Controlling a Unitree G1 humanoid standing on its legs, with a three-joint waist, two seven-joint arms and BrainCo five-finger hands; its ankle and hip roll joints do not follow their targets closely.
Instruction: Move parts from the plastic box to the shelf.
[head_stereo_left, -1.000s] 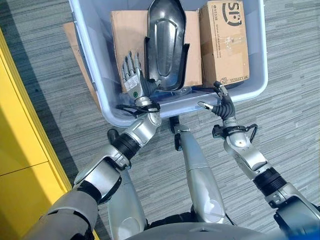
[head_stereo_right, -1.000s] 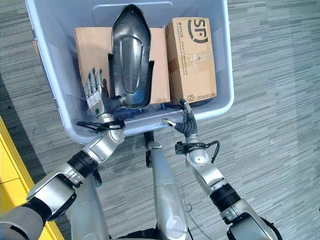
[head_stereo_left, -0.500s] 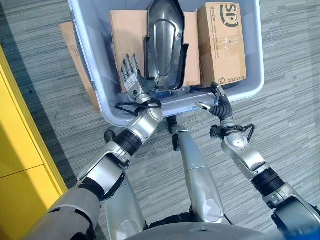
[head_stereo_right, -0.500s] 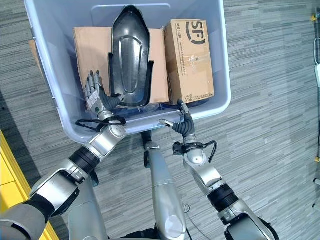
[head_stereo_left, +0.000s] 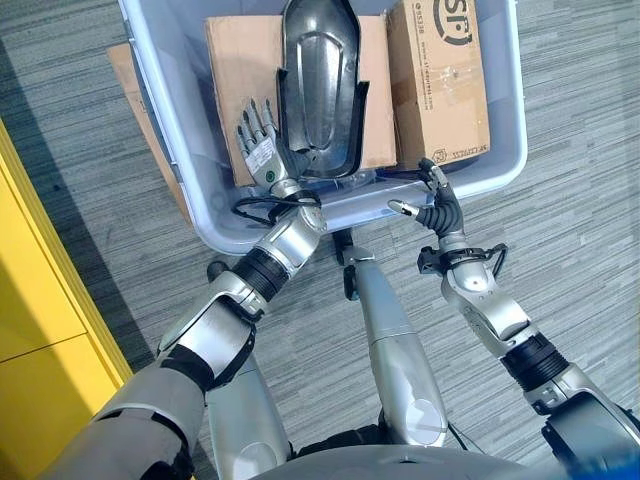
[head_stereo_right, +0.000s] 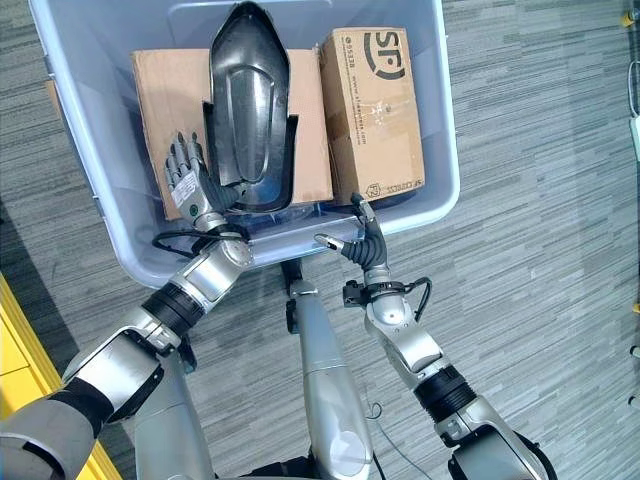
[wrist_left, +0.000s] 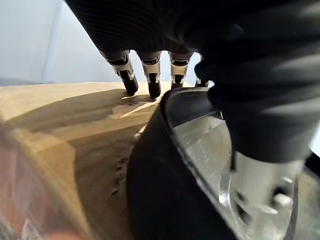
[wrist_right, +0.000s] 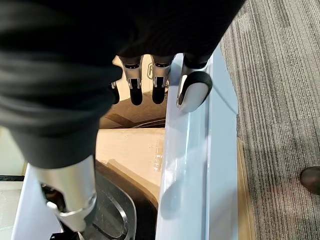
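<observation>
- From the head camera I am seeing the plastic box (head_stereo_left: 200, 190) sitting on the grey floor (head_stereo_left: 580, 200), holding a flat cardboard box (head_stereo_left: 235, 70), a dark moulded part (head_stereo_left: 322, 85) lying on it, and a second carton (head_stereo_left: 440, 80) at the part's 3 o'clock.
- My left wrist camera is giving me what the head view cannot: the left hand (head_stereo_left: 262, 155) is lying with its fingers (wrist_left: 150, 82) straight, tips touching the flat cardboard, thumb reaching over the part's rim into its hollow.
- My right wrist camera is showing the right hand (head_stereo_right: 362, 240) at the box's near wall, fingers (wrist_right: 192, 90) extended over the rim, one tip resting on the edge, gripping nothing.
- Both arms are reaching forward toward 12 o'clock, left hand inside the box, right hand at its rim.
</observation>
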